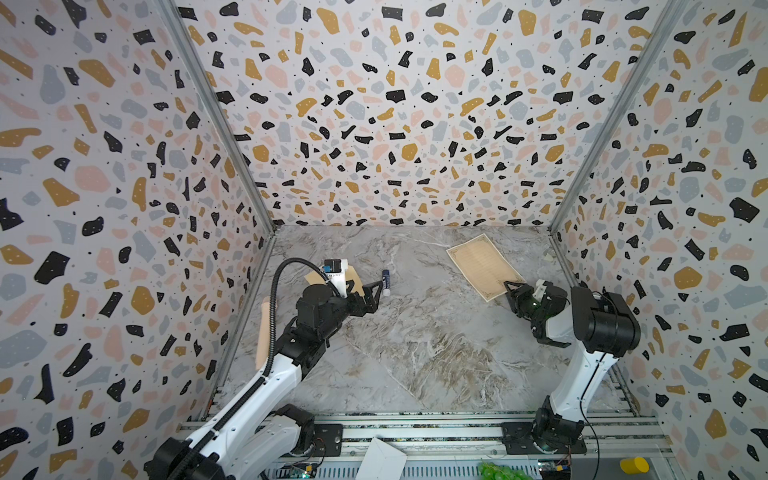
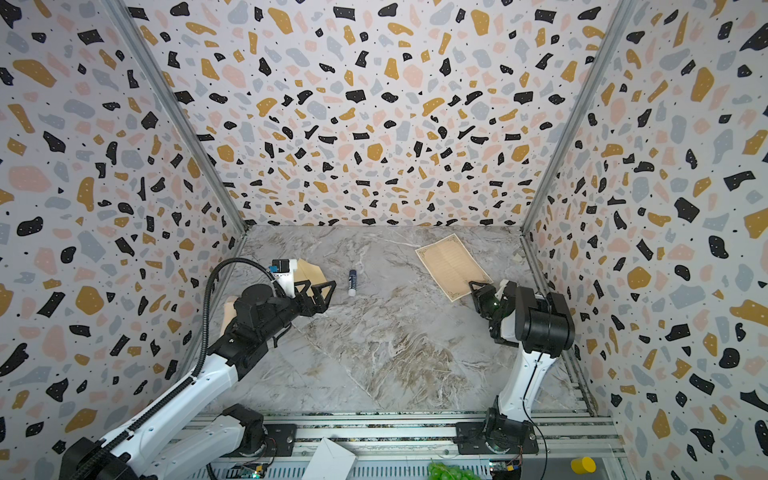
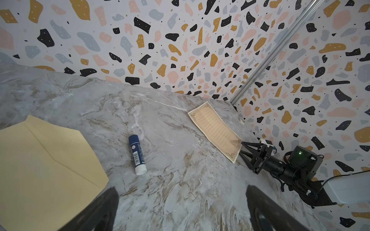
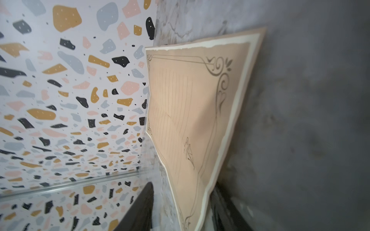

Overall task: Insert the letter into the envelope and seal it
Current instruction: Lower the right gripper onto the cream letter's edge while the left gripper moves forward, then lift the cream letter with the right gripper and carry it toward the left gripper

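We see the counter (image 1: pixel 415 353) carrying the envelope (image 3: pixel 46 160) at left, flap open, by the wide-open left claw (image 1: pixel 365 291). The letter (image 1: pixel 484 266) lies far right, its near corner inside the right claw (image 1: pixel 509 286); we cannot tell whether it grips.

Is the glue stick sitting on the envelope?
No, the glue stick lies on the bare marble tabletop, with a gap between it and the envelope.
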Controlling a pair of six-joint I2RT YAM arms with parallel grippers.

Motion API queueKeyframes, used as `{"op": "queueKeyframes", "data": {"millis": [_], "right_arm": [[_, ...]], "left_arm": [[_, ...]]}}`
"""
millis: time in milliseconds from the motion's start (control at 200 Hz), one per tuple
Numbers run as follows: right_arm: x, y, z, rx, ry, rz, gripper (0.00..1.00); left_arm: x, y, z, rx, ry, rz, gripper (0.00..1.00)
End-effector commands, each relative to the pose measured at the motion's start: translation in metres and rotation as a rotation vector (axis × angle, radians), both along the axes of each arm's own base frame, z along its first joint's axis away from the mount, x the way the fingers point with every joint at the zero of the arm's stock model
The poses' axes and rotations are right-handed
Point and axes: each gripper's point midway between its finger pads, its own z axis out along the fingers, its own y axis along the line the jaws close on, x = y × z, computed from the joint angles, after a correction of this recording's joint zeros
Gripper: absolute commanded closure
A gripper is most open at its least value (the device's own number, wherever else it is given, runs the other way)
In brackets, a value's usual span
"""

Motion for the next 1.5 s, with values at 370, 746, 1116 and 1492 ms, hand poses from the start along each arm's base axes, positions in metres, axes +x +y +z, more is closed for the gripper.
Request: {"op": "queueKeyframes", "data": {"millis": [370, 746, 1116, 1492], "right_arm": [[0.033, 0.003, 0.037, -0.098, -0.109, 0.034, 1.00], [0.028, 0.031, 0.175, -0.659, -0.326, 0.211, 1.00], [-0.056, 0.131, 0.283, -1.297, -0.578, 0.590, 1.00], [-0.122, 0.167, 0.313, -1.626, -0.672, 0.724, 1.00]], "left_arm": [[0.008, -0.007, 0.034, -0.031, -0.106, -0.010, 0.00], [-0.005, -0.006, 0.058, 0.033, -0.165, -0.044, 0.00], [-0.025, -0.026, 0.096, 0.081, -0.279, -0.162, 0.00], [-0.029, -0.039, 0.114, 0.209, -0.354, -0.185, 0.00]]}}
